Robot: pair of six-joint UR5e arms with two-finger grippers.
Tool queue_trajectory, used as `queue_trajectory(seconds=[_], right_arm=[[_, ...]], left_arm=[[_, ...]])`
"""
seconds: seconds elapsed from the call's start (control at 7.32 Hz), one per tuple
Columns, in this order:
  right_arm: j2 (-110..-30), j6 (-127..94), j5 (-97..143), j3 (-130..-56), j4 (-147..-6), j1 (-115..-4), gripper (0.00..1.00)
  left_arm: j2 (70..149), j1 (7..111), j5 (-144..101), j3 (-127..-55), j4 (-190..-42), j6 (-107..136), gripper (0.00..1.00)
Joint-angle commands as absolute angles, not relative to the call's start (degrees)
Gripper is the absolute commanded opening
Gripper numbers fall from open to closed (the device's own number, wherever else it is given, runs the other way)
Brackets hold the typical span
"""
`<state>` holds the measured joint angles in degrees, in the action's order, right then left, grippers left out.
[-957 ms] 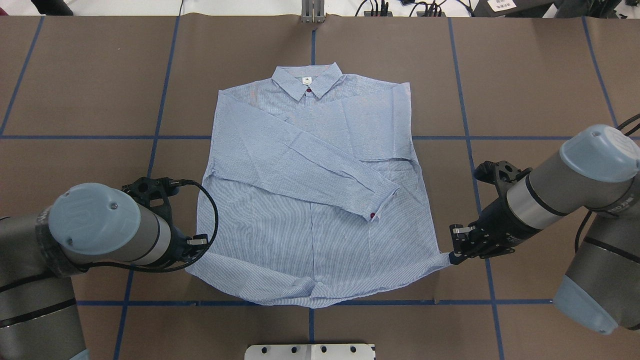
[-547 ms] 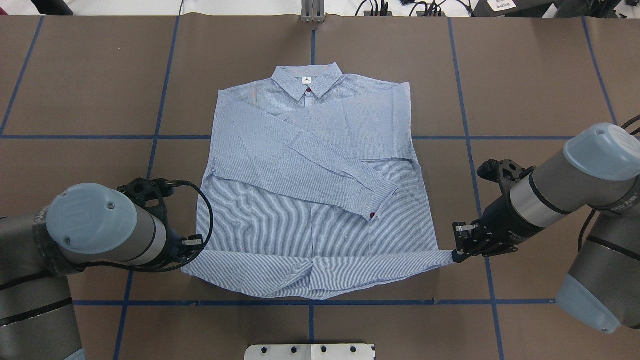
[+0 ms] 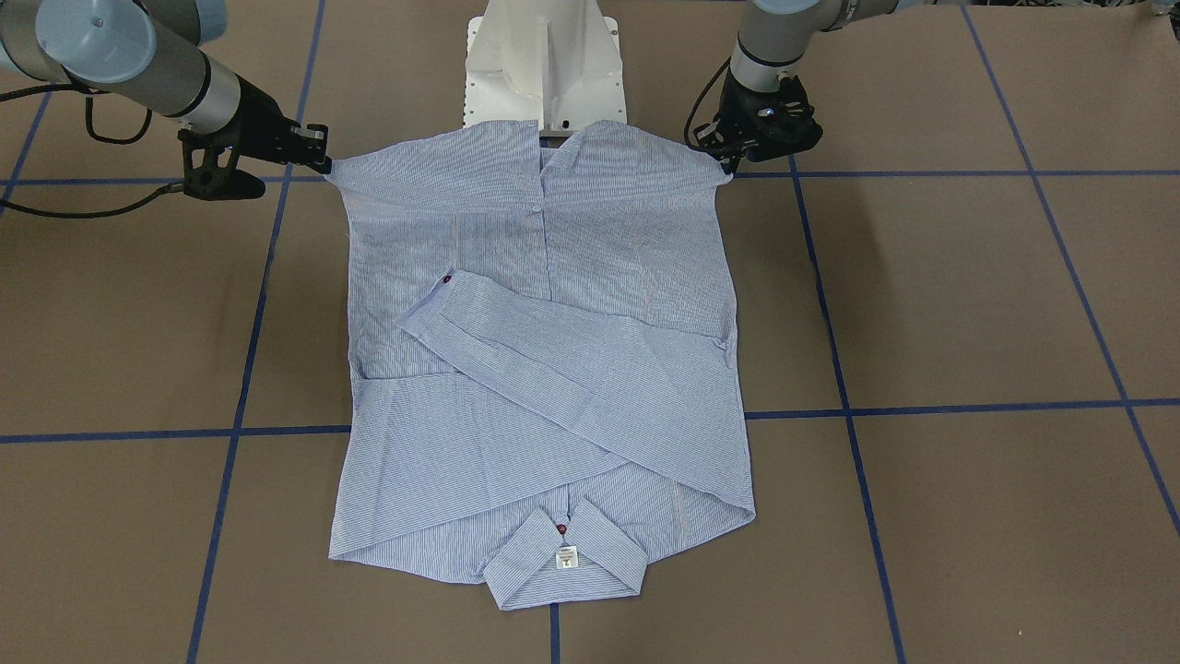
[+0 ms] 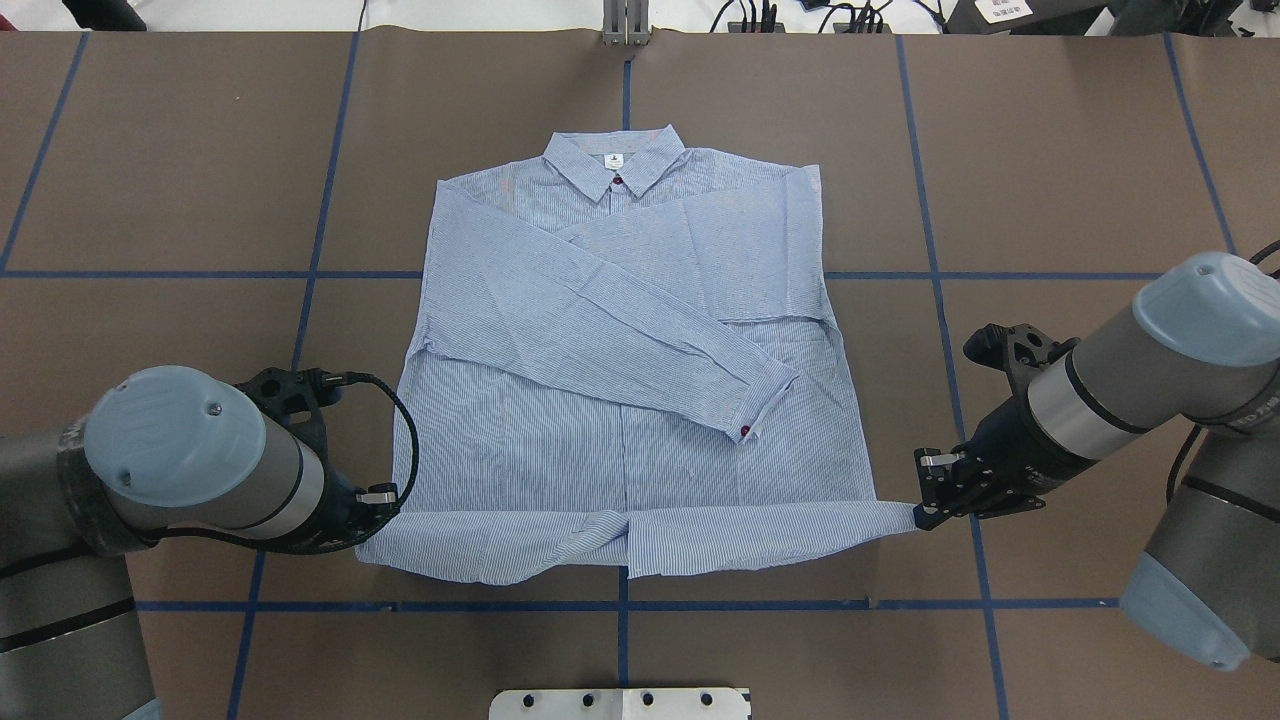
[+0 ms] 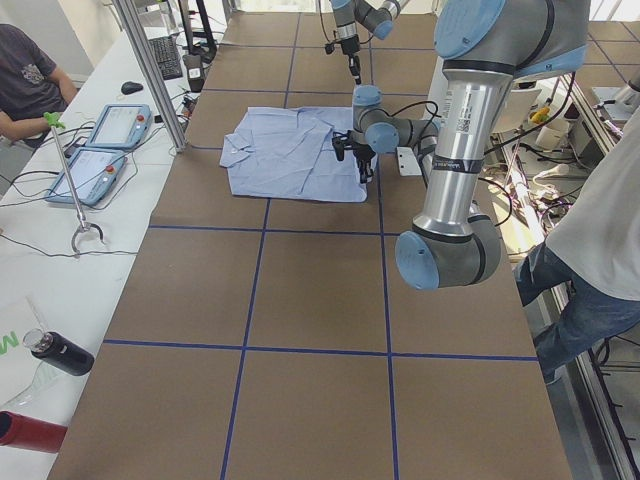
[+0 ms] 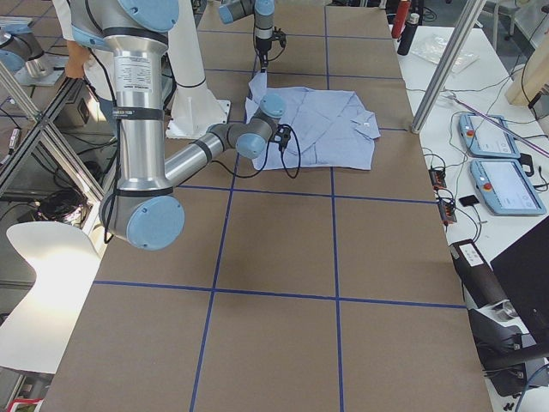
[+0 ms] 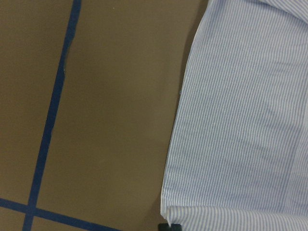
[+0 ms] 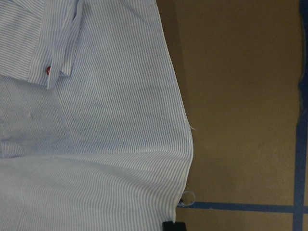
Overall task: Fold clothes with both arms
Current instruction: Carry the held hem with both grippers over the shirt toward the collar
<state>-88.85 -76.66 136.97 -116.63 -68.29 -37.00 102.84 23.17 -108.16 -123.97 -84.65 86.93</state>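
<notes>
Two things look done to me, and the rest is ahead. The shirt (image 4: 640, 440) lies flat and face up in the middle of the table (image 4: 1050, 150), collar (image 4: 613, 165) at the far end and the hem (image 4: 700, 525) at the near end by the robot. Both sleeves are already folded in across the chest, with the top one running diagonally so that its cuff (image 4: 765, 400) ends up right of centre. So I'd call the sleeve part finished.

The hem fold is only just beginning, I think. A narrow strip along the near edge is lifted and turned over, pulled fairly straight between the two arms with a small pucker around the button placket. My guess is that the hem needs to go all the way up towards the collar and get laid flat, and maybe one more fold comes after that. That would put the job at roughly half done.

Grippers: the left gripper (image 3: 726, 164) sits at the near-left hem corner and the right gripper (image 4: 918, 514) at the near-right one. Both have their fingers closed down narrow, with a corner of the cloth pinched between them. Each wrist camera shows the corner running right down to a dark fingertip at the bottom of the picture, with the fabric fanning out from there. Neither gripper touches anything besides the shirt, as far as I can see.
</notes>
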Motion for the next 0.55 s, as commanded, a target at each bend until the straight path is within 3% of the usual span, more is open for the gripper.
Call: queue_trajectory(seconds=[0.0,0.41], right_arm=[[-88.33,-76.73,137.11,-115.93,-68.20,-39.53,0.00],[-86.41,-77.78,137.11,-115.93,-68.20,-41.13,0.00]], left_arm=[[103.44,24.77,-109.15,-124.37,-84.64,86.75,0.00],[105.02,27.06,-109.34,-124.37,-84.64,86.84,0.00]])
